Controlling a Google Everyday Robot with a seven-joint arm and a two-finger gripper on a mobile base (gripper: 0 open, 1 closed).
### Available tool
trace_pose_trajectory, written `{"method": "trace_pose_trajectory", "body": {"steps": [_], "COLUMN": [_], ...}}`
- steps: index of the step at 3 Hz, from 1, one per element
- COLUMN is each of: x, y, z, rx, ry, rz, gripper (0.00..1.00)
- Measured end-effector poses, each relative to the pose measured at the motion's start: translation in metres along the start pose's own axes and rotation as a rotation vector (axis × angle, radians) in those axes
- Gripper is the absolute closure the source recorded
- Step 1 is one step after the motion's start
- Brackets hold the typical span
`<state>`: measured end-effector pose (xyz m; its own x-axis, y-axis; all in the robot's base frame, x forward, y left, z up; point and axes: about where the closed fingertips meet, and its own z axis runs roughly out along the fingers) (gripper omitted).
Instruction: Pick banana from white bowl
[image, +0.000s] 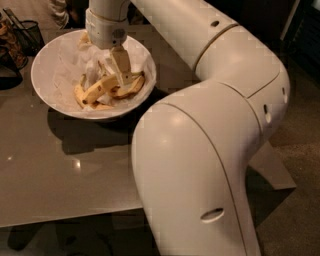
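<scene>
The white bowl (46, 92) stands at the table's far left, lined with crumpled white paper. Several yellow bananas lie in its near right part. The longest banana (99, 89) lies slanted, its dark tip toward the near left. A shorter brown-marked banana (131, 88) lies to its right. My gripper (118, 70) reaches down into the bowl from above and sits right at the upper end of the longest banana, between the two fruits. It hides part of the paper and the bananas' far ends.
My bulky white arm (200, 150) fills the right half of the view and hides the table there. A dark wire basket (25, 32) and a dark object (7, 67) stand left of the bowl. The table's front edge (70, 216) runs along the bottom left.
</scene>
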<state>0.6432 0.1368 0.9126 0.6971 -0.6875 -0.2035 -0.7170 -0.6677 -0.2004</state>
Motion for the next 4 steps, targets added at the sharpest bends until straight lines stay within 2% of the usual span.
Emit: {"method": "trace_pose_trajectory", "body": {"steps": [2,3,4], "x": [-0.002,-0.002,-0.001], "y": [-0.010,-0.012,-0.013], "z": [0.017,0.024,0.029], "rx": [-0.025,-0.035,-0.041], "ry": [-0.018,-0.029,-0.037], "rz": [-0.007,-0.007,-0.006], "gripper": [0.28,0.38,0.37]}}
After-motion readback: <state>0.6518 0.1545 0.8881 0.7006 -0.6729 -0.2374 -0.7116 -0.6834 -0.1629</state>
